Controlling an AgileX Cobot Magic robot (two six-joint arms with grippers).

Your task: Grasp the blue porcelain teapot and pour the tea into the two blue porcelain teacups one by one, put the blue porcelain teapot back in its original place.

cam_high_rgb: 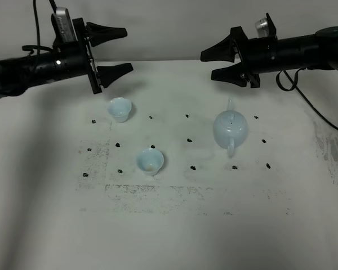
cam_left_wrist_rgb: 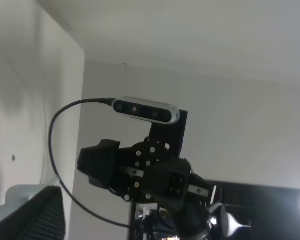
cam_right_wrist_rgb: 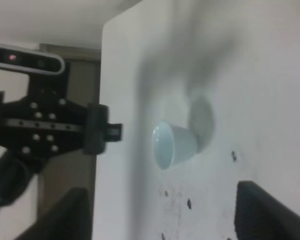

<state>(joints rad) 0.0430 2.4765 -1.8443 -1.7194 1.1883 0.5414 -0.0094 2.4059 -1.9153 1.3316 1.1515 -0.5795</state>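
Centrally right of frame, the blue porcelain teapot (cam_high_rgb: 231, 129) stands untouched; higher in frame the right gripper (cam_high_rgb: 208, 65) hangs spread. Best lowered squarely over the loop handle (cam_high_rgb: 231, 149), apparently facing the frame's bottom.

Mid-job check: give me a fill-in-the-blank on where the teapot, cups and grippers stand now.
The left gripper and right gripper both hover with jaws ____.
The teapot stands on the table, held by ____ gripper.
Of the far cup and near cup, the ____ one lies closer to the left gripper.
Missing: open; neither; far.
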